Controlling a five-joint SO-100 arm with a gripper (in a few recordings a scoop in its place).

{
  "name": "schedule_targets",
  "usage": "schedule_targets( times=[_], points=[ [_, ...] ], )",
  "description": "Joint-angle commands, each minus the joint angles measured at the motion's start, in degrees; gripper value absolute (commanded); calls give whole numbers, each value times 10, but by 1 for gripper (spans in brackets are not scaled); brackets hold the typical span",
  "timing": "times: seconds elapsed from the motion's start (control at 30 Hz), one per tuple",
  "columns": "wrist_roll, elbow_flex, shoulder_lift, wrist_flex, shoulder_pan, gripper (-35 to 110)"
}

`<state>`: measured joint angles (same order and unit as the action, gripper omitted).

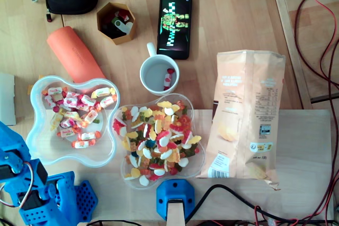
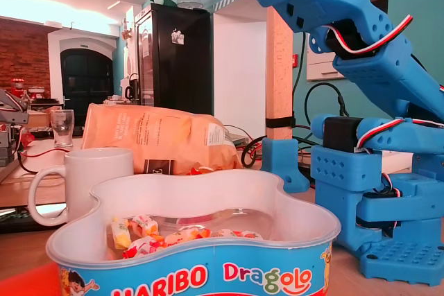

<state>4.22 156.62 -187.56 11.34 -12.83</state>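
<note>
Wooden table [image 1: 222,35]: a blue arm [image 2: 361,53] sits folded near left in the overhead view; how wide its pincer stands, I cannot tell. Crisp bag [image 1: 244,115] lies right. Tub [image 2: 201,272] reading "HARIBO Dragolo", with wrapped sweets [image 1: 74,112], stands beside the arm. Gummy bowl [image 1: 126,170] is just right of it, mug [image 2: 90,171] farther.

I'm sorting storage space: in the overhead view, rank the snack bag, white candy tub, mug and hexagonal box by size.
1. snack bag
2. white candy tub
3. mug and hexagonal box look about alike; not ranked.
</note>
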Motion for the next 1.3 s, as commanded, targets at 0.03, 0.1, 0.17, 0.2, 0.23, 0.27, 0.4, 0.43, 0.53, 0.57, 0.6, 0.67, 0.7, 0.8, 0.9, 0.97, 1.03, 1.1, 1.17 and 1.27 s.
schedule_targets(
  times=[0.03, 0.1, 0.17, 0.2, 0.23, 0.27, 0.4, 0.43, 0.53, 0.57, 0.6, 0.67, 0.7, 0.8, 0.9, 0.97, 1.03, 1.1, 1.17, 1.27],
  points=[
    [9, 11, -26, 18, -12, 16],
    [11, 11, -26, 21, -11, 16],
    [11, 7, -26, 23, -6, 16],
    [11, 7, -26, 25, -6, 16],
    [4, 7, -26, 25, -5, 16],
    [4, 9, -26, 24, -6, 16],
    [4, 19, -27, 20, -4, 16],
    [3, 17, -27, 18, -4, 16],
    [1, 5, -24, 16, -11, 16],
    [0, 3, -23, 14, -11, 16],
    [-4, -1, -22, 7, -11, 16],
    [-27, -16, -18, -25, -11, 16],
    [-45, -29, -11, -47, -6, 16],
    [-112, -105, 41, -124, -4, 16],
    [-169, -229, 135, -207, -1, 16],
    [-198, -323, 208, -269, 10, 16],
    [-220, -424, 282, -336, 25, 16],
    [-236, -526, 354, -415, 34, 16],
    [-249, -627, 422, -506, 40, 16],
    [-253, -766, 506, -660, 40, 16]
  ],
)
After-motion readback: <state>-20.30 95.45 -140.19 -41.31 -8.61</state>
